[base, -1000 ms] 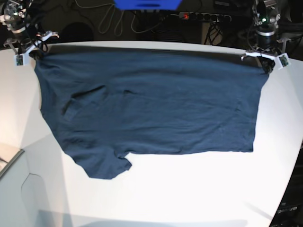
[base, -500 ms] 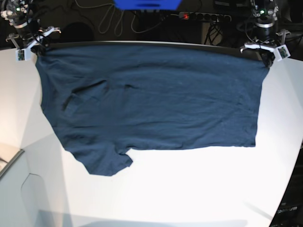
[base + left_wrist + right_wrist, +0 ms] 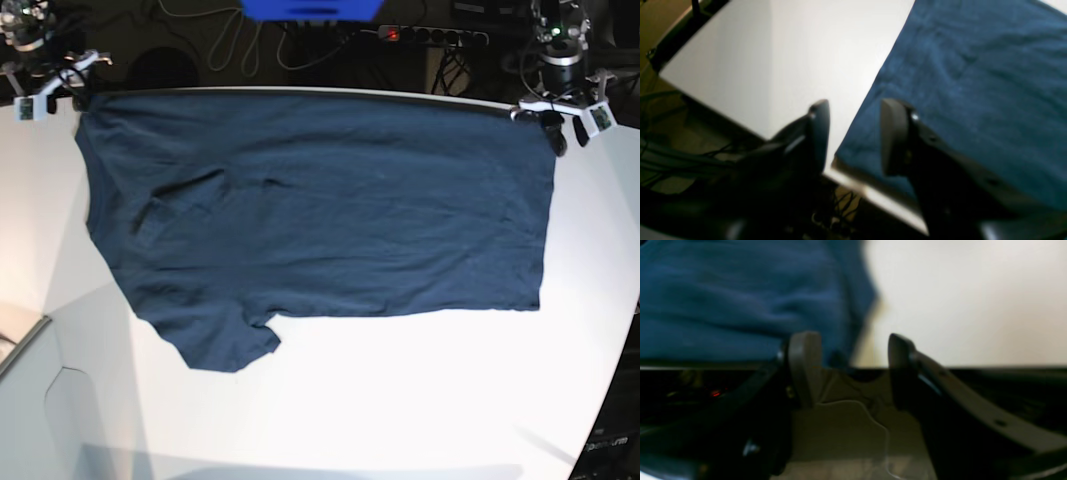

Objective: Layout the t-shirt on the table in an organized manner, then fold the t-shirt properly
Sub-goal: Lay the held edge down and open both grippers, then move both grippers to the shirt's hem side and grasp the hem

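Observation:
The dark navy t-shirt [image 3: 320,210] lies spread flat on the white table [image 3: 400,400], one long edge along the table's far edge and a sleeve [image 3: 225,345] pointing toward the front. My left gripper [image 3: 563,135] hovers open over the shirt's far right corner. In the left wrist view that gripper [image 3: 855,113] has nothing between its fingers; the t-shirt [image 3: 973,83] corner rests below on the table [image 3: 790,66]. My right gripper [image 3: 78,92] stands open at the far left corner. In the right wrist view this gripper [image 3: 851,350] is empty too, with the t-shirt [image 3: 740,296] on the table [image 3: 973,306] beyond it.
Behind the table's far edge are a power strip [image 3: 430,36] with a red light, loose cables [image 3: 230,45] and a blue object [image 3: 310,8]. A lower grey surface [image 3: 20,345] adjoins the table at the front left. Some wrinkles [image 3: 175,205] sit in the shirt's left part.
Both grippers have opened and let go of the shirt's far corners, staying close to them. The shirt's far edge has settled on the table near its back edge.

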{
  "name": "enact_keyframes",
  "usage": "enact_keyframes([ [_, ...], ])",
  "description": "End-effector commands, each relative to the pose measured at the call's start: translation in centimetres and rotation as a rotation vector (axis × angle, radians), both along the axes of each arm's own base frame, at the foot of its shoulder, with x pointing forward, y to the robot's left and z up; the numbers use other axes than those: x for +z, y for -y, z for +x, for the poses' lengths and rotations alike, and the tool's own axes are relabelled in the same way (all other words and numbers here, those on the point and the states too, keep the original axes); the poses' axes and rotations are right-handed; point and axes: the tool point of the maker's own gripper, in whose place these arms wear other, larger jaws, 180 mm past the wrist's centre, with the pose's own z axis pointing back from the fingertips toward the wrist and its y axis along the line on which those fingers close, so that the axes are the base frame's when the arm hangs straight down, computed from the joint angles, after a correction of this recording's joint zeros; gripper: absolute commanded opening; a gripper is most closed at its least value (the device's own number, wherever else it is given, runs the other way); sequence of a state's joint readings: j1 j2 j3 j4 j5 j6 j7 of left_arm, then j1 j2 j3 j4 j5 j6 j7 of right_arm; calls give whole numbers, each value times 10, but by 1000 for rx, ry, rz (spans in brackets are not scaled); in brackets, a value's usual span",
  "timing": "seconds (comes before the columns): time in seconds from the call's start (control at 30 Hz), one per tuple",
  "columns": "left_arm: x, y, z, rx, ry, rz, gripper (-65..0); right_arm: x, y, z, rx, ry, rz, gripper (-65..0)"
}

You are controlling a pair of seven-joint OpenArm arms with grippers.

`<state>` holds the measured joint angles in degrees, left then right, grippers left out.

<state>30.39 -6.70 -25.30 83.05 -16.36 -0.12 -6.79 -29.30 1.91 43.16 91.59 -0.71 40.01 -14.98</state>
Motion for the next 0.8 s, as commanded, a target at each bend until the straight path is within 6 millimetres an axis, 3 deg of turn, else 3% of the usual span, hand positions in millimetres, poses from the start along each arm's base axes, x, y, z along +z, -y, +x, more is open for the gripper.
enact_keyframes([
  [0.0,15,-10,5,5,46,38,-365,13,6,7,3,48,-20,-318],
  [0.13,35,-32,16,65,106,68,-289,28,25,19,-46,104,-56,-317],
  [0.23,50,-46,27,98,158,91,-257,41,33,43,-62,171,-70,-316],
  [0.33,67,-50,49,102,222,99,-249,59,37,80,-51,256,-79,-312],
  [0.43,86,-53,73,87,281,119,-248,79,23,128,-14,355,-59,-284],
  [0.53,94,-55,94,86,298,101,-247,85,3,177,58,381,-71,-270],
  [0.67,94,-52,126,89,245,14,-247,60,-20,232,129,303,-66,-270],
  [0.77,93,-52,147,93,227,-35,-246,42,-32,263,140,264,-1,-270],
])
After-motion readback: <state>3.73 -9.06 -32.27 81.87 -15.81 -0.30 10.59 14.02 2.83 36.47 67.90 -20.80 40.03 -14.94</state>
